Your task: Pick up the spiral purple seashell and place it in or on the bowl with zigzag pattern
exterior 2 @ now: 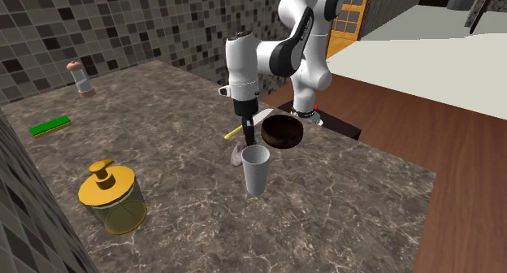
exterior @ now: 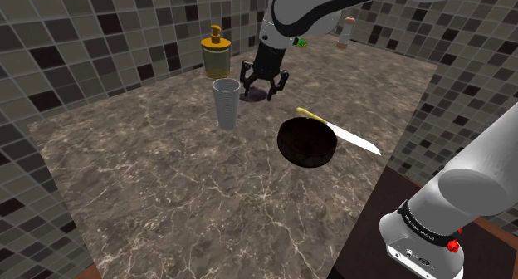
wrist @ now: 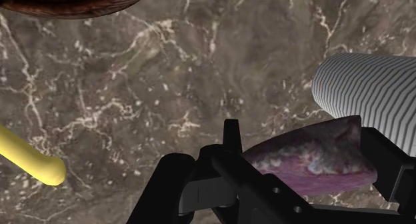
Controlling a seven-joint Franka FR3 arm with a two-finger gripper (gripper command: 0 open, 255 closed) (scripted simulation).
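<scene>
Small grey and black tiles were seen on the walls [exterior: 100, 45] that closed in a dark, white-veined stone counter [exterior: 183, 203]. The purple, mottled seashell [wrist: 310, 159] was found low over that counter, between the two black fingers of the pincer [wrist: 307, 136]. The fingers were set fairly wide, one at each end of the shell, and the pincer was open around it, not yet closed on it. In the second exterior view the seashell [exterior 2: 236, 155] was made out directly beneath the pincer [exterior 2: 244, 140]; whether it was raised off the stone could not be told. Just beside the shell a ribbed white cup [wrist: 370, 86] stood upright, nearly touching the pincer [exterior: 264, 91] in the shoulder view. Farther out, towards the stand, a dark brown bowl [exterior: 307, 143] was seen, its pattern not discernible. A knife [exterior: 353, 139] with a yellow handle and a white blade lay close against the bowl's far side. At the counter's wall side, behind the cup, an amber soap dispenser [exterior: 216, 55] with a yellow pump was noted. Well apart from these, a green sponge [exterior 2: 50, 126] and a small pale bottle [exterior 2: 81, 78] were seen near the tiled wall.
</scene>
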